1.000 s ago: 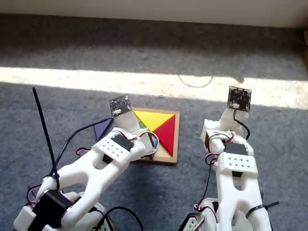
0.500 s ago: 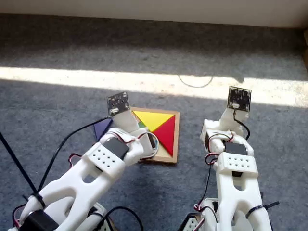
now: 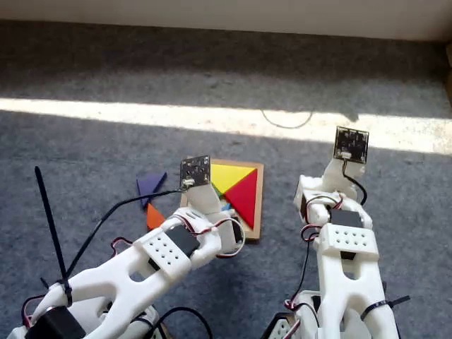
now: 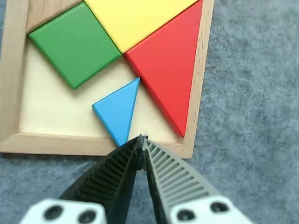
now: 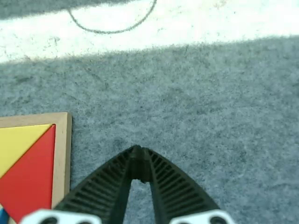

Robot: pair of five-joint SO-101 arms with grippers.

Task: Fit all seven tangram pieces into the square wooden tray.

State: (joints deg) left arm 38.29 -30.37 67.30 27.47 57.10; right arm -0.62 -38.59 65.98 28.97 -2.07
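The square wooden tray (image 4: 70, 144) holds a green square (image 4: 74, 44), a large yellow triangle (image 4: 135, 18), a large red triangle (image 4: 170, 70) and a small blue triangle (image 4: 119, 109). My left gripper (image 4: 141, 139) is shut and holds nothing, its tips at the tray's near rim just off the blue triangle's corner. In the high view a purple piece (image 3: 150, 185) and an orange triangle (image 3: 154, 216) lie on the carpet left of the tray (image 3: 258, 205). My right gripper (image 5: 137, 163) is shut over bare carpet, to the right of the tray (image 5: 63, 154).
Grey carpet surrounds the tray. A band of sunlight (image 3: 106, 116) crosses the floor behind it, with a thin loop of cable (image 3: 286, 121) lying in it. The left arm (image 3: 169, 247) covers the tray's left part in the high view.
My left arm has swung to the right over the tray, uncovering the purple piece and the orange triangle on the carpet. The right arm has kept still.
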